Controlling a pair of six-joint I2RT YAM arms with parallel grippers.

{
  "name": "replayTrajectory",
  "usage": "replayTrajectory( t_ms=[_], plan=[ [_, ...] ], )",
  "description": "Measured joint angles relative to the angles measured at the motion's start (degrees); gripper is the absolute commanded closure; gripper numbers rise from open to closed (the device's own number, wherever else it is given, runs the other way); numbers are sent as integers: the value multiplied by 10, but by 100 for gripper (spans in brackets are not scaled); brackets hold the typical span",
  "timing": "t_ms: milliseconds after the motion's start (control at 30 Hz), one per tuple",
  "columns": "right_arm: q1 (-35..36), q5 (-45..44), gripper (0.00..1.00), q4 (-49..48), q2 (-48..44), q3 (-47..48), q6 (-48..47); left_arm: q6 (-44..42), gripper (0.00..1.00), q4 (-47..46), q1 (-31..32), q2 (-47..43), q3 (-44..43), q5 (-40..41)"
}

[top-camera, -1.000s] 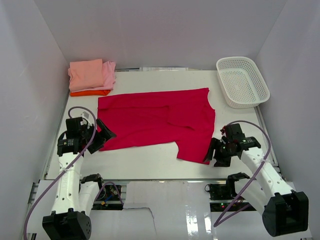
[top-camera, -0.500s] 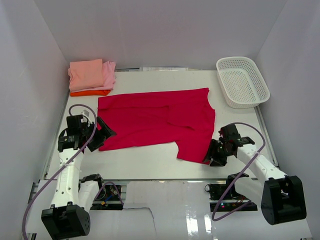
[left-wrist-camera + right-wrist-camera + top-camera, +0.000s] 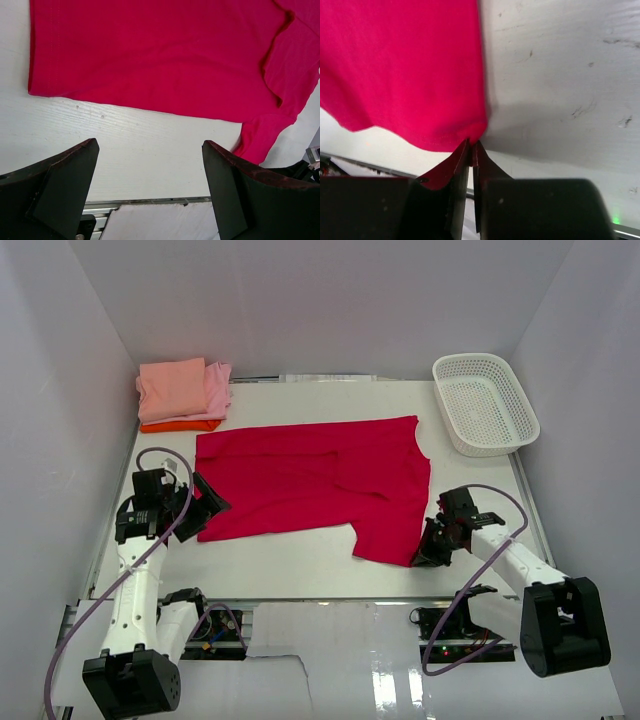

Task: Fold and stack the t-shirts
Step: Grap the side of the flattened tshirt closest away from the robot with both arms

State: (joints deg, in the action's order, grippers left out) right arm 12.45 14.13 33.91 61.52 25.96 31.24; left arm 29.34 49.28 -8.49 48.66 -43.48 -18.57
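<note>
A large crimson-red t-shirt (image 3: 310, 480) lies spread flat across the middle of the table. My right gripper (image 3: 428, 548) is low at its near right corner. In the right wrist view the right gripper (image 3: 471, 145) is shut, pinching the edge of the red t-shirt (image 3: 405, 65). My left gripper (image 3: 200, 508) hangs open by the shirt's near left corner. In the left wrist view the left gripper (image 3: 150, 145) stands wide apart over bare table, just short of the red t-shirt's (image 3: 150, 50) hem. Folded salmon-pink (image 3: 175, 388), light pink (image 3: 218, 390) and orange (image 3: 180, 426) t-shirts are stacked at the back left.
A white lattice basket (image 3: 485, 403) stands at the back right corner with nothing in it. White walls close in the table on the left, the right and the back. The table's near edge (image 3: 150, 201) runs just to the near side of both grippers.
My right gripper has slid in to the shirt's near right corner and closed on its edge. The left arm has barely moved and stays open.
</note>
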Motion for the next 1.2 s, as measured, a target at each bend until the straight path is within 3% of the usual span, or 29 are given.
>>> replayTrajectory(
  t_ms=[333,567,800,1200],
  plan=[
    [-1,5,92,22,14,18,2,41,2,-4,-28,0,5,32],
    [-1,6,92,63,18,94,-14,125,2,1,-38,37,50,52],
    [-1,6,92,84,20,103,-32,217,2,13,-42,48,56,121],
    [-1,5,92,98,23,116,-45,287,17,-17,-42,90,103,202]
  ],
)
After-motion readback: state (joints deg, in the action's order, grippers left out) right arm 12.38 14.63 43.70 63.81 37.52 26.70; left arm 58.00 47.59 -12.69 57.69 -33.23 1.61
